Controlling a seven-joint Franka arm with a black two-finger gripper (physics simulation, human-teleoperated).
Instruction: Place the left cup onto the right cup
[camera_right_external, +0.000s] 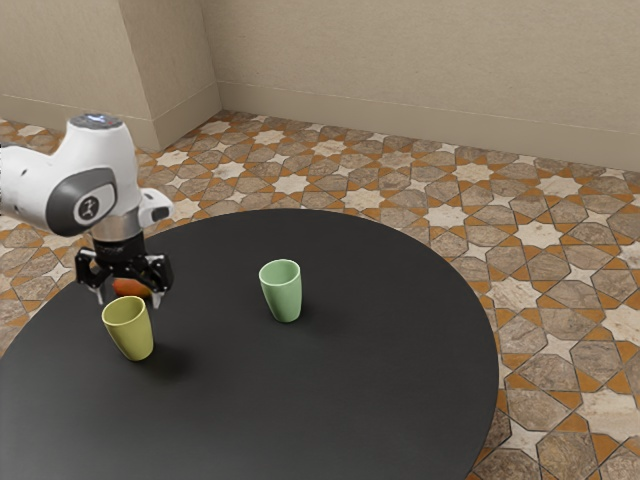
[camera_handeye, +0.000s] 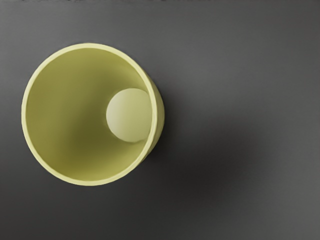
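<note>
The black two-finger gripper (camera_right_external: 128, 292) hung, fingers spread apart, just above the yellow-green plastic cup (camera_right_external: 128, 328), upright near the round black table's (camera_right_external: 350, 400) left edge. The pale green plastic cup (camera_right_external: 281, 290) stood upright mid-frame, well apart, with bare tabletop all around. A mark on the white arm's (camera_right_external: 60, 170) grey joint cap (camera_right_external: 88, 205) was too small to read

Tool (camera_right_external: 128, 292) downward, jaws apart.
</note>
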